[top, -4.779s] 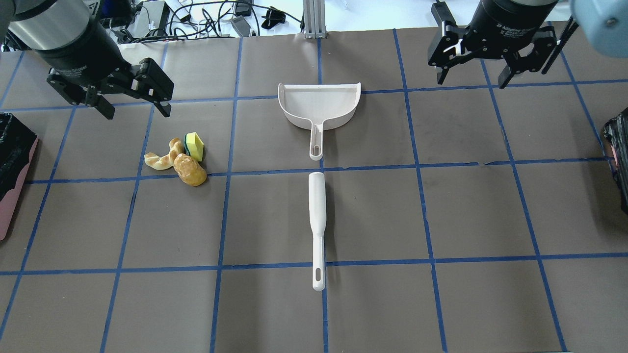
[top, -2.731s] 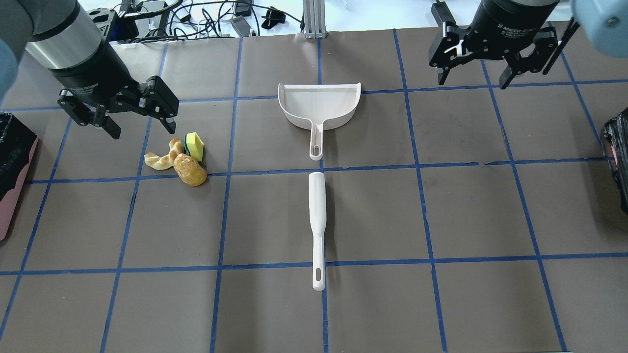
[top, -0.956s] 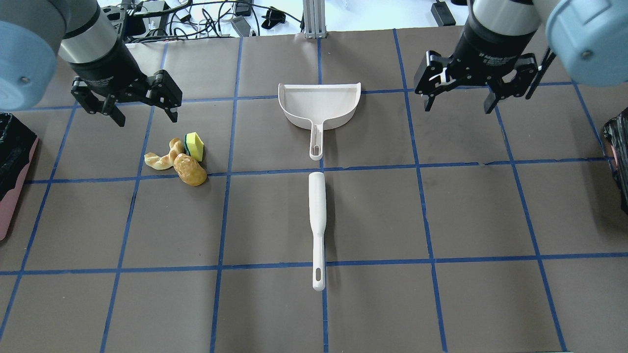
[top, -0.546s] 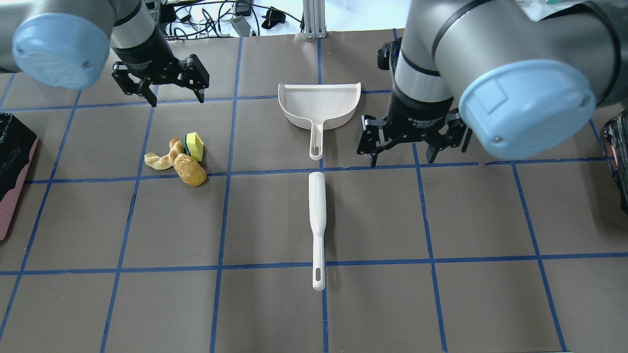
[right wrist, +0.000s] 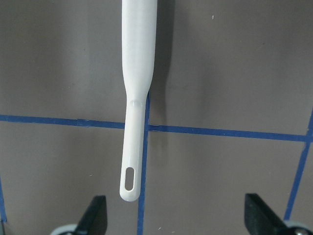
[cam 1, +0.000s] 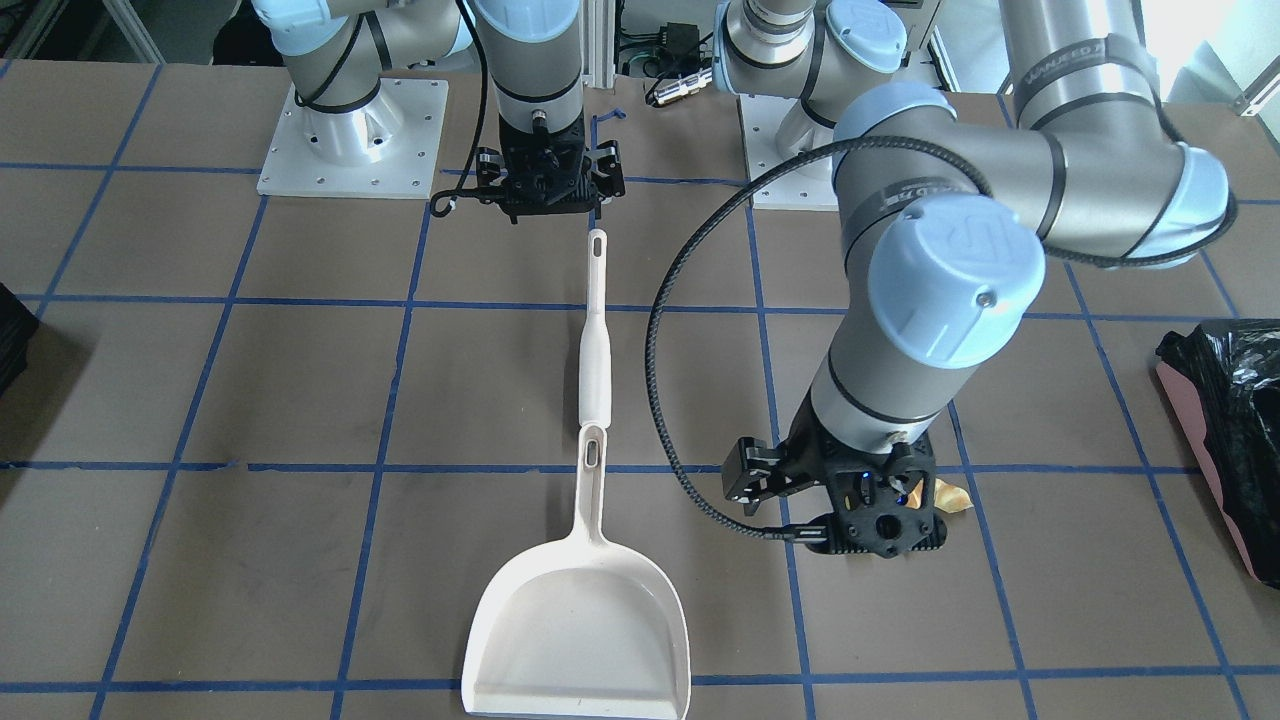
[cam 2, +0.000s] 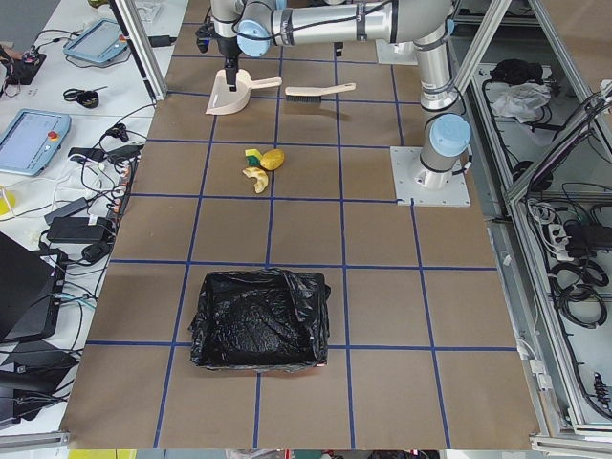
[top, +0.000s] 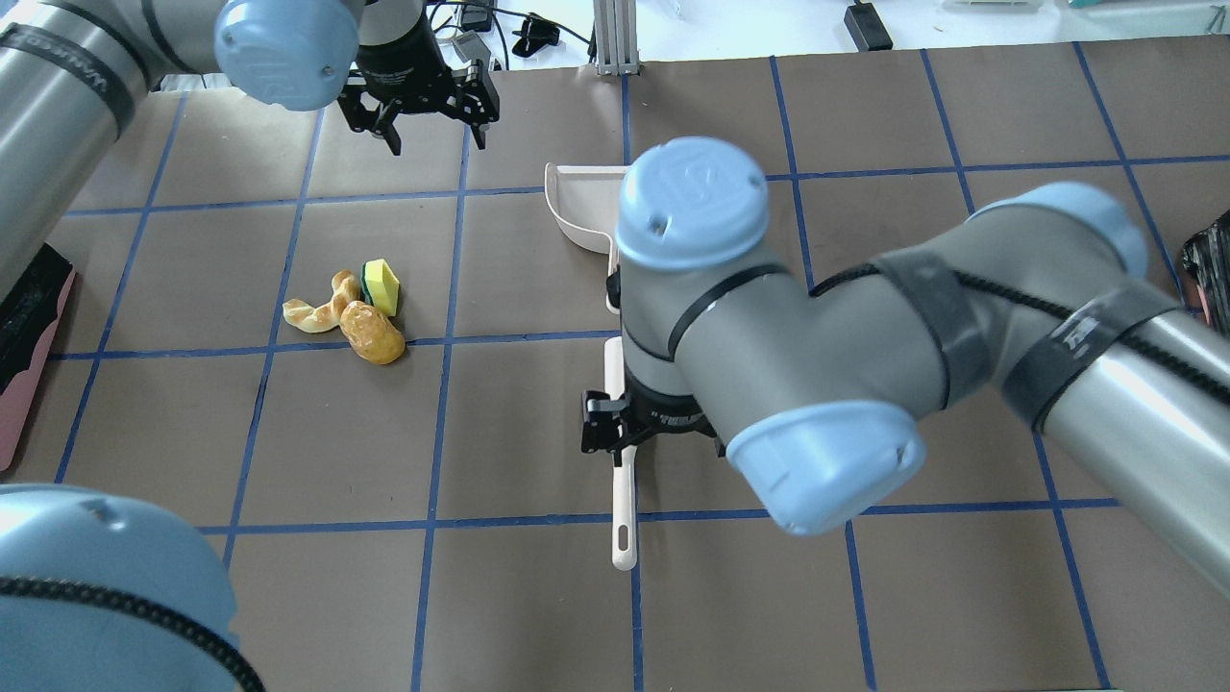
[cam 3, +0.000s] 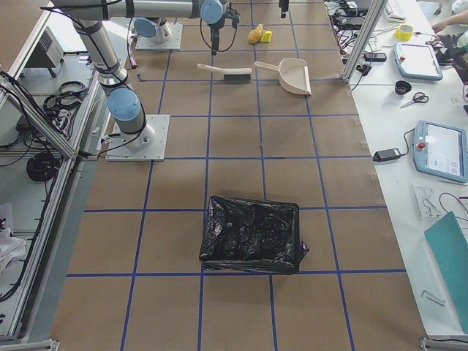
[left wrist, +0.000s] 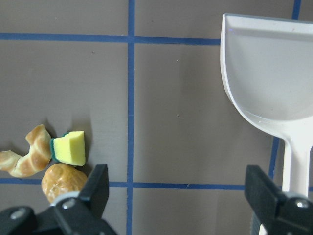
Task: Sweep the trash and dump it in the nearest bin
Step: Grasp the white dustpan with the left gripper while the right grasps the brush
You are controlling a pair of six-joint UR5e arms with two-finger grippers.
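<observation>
The trash lies in a clump: a brown roll (top: 372,333), a yellow wedge (top: 381,286) and a croissant piece (top: 317,309). In the left wrist view the roll (left wrist: 61,180), wedge (left wrist: 71,148) and croissant (left wrist: 27,156) sit at the lower left. My left gripper (top: 434,144) is open and empty, beyond the trash and left of the white dustpan (top: 577,207). My right gripper (right wrist: 181,215) is open, hovering over the handle of the white brush (right wrist: 139,73). The pink bin with a black bag (top: 29,336) is at the left edge.
A second black-bagged bin (top: 1213,288) sits at the right edge. My right arm covers much of the dustpan and brush (top: 624,500) in the overhead view. The dustpan (cam 1: 580,630) and brush (cam 1: 597,330) lie in one line at mid-table. Cables lie beyond the far edge.
My right arm has swung in from the far right to above the brush handle. My left gripper has moved farther out and right, toward the dustpan. Both stay open; nothing else moved.
</observation>
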